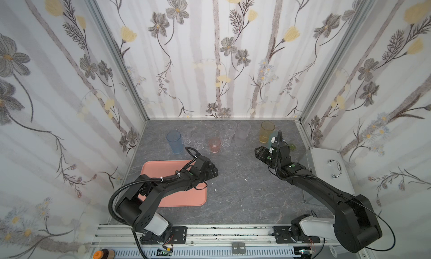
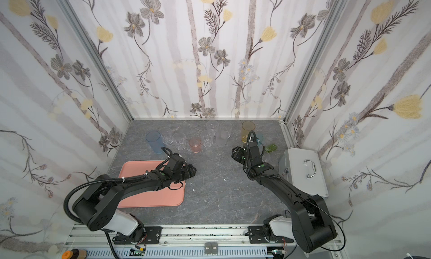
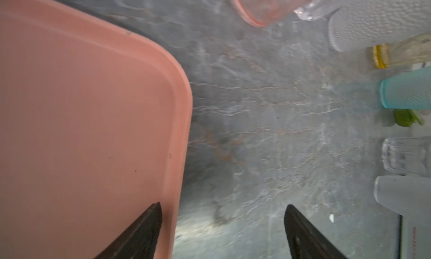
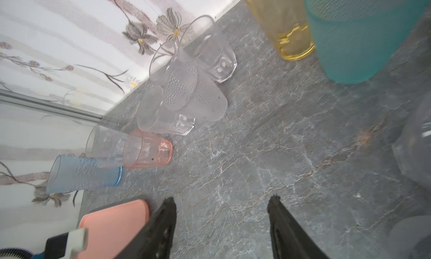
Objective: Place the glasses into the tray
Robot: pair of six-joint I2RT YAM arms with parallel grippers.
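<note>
The right fingers (image 4: 165,220) are hanging spread and empty just beside the upright teal tumbler (image 4: 363,40) near the back wall, while the left fingers (image 3: 144,227), also spread, are hovering over the bare salmon tray (image 3: 81,106)'s corner.

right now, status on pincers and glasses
Left pincer open, empty, over tray edge. Right pincer open, empty, near teal glass. Glasses on table, none seen in tray. Left arm lies over tray.
</note>
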